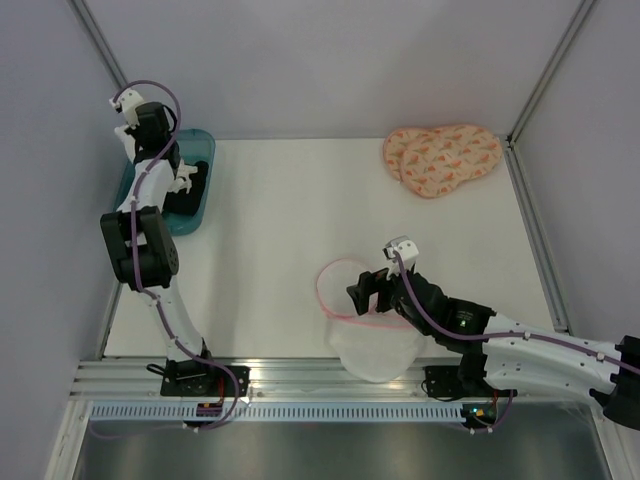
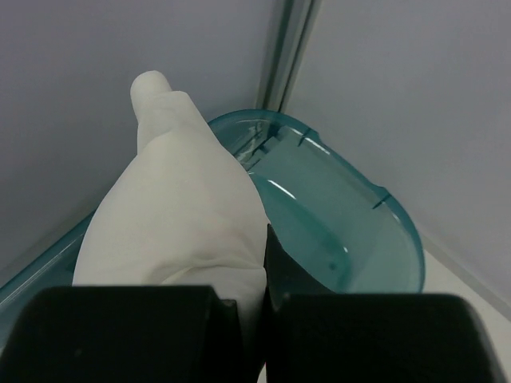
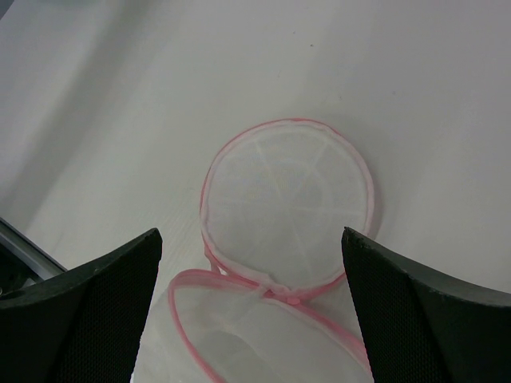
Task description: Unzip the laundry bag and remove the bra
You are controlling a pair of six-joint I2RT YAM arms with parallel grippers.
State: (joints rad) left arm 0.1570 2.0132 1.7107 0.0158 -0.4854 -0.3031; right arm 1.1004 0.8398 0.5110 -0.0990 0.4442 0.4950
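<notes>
The laundry bag (image 3: 287,191), white mesh with pink edging, lies unzipped on the table, its two round halves spread apart and joined at the zip. My right gripper (image 3: 251,239) hovers over it, open, with nothing between its fingers; in the top view the right gripper (image 1: 365,292) sits over the bag (image 1: 340,280). At the far left corner my left gripper (image 2: 254,279) is shut on the bra (image 2: 176,215), a plain white soft fabric that bulges up ahead of the fingers, over a teal bin (image 2: 383,239). From above, the left gripper (image 1: 188,185) is held nearly level above that bin (image 1: 205,150).
A peach patterned pad (image 1: 440,158) lies at the back right of the table. Grey walls and metal frame posts close in the table on three sides. A metal rail runs along the near edge by the arm bases.
</notes>
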